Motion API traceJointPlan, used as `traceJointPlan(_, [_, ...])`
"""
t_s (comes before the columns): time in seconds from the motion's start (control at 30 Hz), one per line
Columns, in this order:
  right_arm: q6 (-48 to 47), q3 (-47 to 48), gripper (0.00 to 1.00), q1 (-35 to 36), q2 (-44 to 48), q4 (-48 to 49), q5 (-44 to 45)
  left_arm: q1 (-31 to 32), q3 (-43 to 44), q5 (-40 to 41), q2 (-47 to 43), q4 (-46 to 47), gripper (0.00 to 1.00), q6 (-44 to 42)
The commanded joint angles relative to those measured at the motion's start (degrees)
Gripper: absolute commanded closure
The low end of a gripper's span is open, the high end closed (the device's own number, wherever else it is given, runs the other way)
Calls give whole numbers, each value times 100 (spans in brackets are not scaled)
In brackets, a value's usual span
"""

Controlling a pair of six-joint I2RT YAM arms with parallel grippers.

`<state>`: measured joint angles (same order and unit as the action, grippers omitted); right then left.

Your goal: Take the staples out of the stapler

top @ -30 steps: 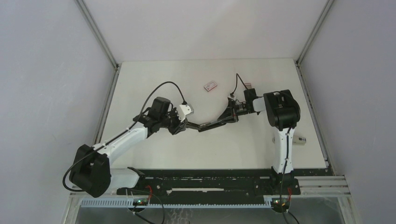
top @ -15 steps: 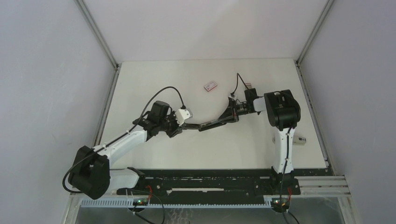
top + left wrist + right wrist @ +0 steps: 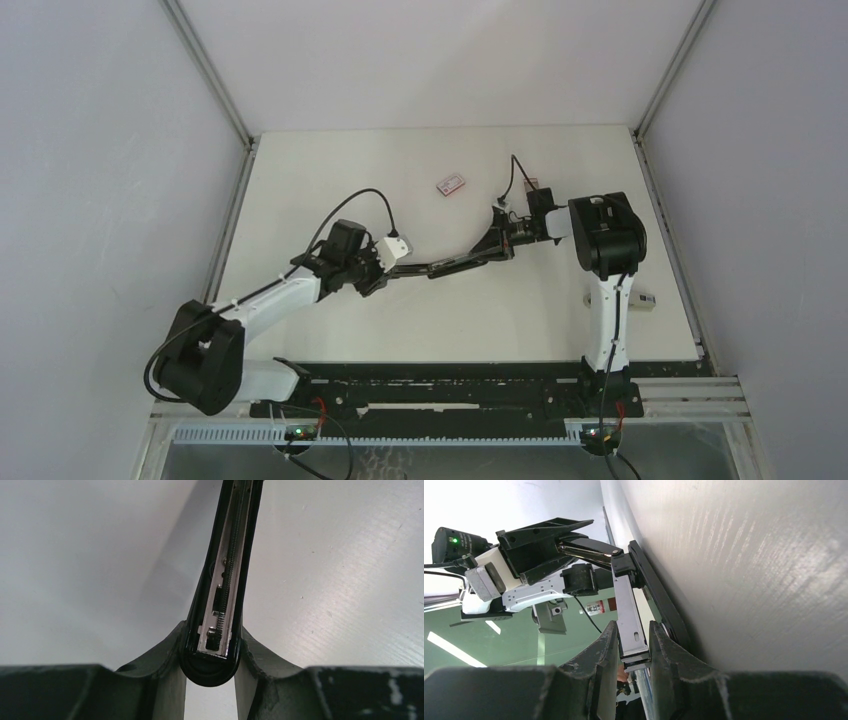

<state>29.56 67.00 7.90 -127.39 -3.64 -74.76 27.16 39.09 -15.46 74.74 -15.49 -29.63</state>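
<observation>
Stapler (image 3: 455, 262) spans the gap between the two claws, with its arms spread at the hinge. The left gripper (image 3: 212, 650) is clamped on the rounded end of the black arm, whose spring channel runs straight ahead of its fingers. The right gripper (image 3: 631, 645) is clamped on the end of the silver arm.

We are seeing a black-and-silver stapler (image 3: 450, 265) and a plain white table (image 3: 330, 170). We are also seeing a red-and-white box (image 3: 451, 184).
</observation>
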Motion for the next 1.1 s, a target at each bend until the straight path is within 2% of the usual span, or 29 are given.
traceJointPlan(0.0, [-72, -46, 92, -147, 212, -76, 529, -122, -118, 699, 136, 320, 92, -175])
traceJointPlan(0.43, [-62, -38, 91, -174, 215, -76, 531, -119, -118, 889, 425, 293, 90, -396])
traceJointPlan(0.73, [-70, -34, 90, -186, 212, -84, 534, -123, -27, 839, 709, 147, 82, -455])
traceJointPlan(1.0, [-81, -38, 89, -191, 212, -84, 539, -123, 32, 844, 792, 107, 68, -456])
traceJointPlan(1.07, [-77, -38, 89, -192, 215, -84, 534, -123, 49, 835, 805, 92, 67, -458])
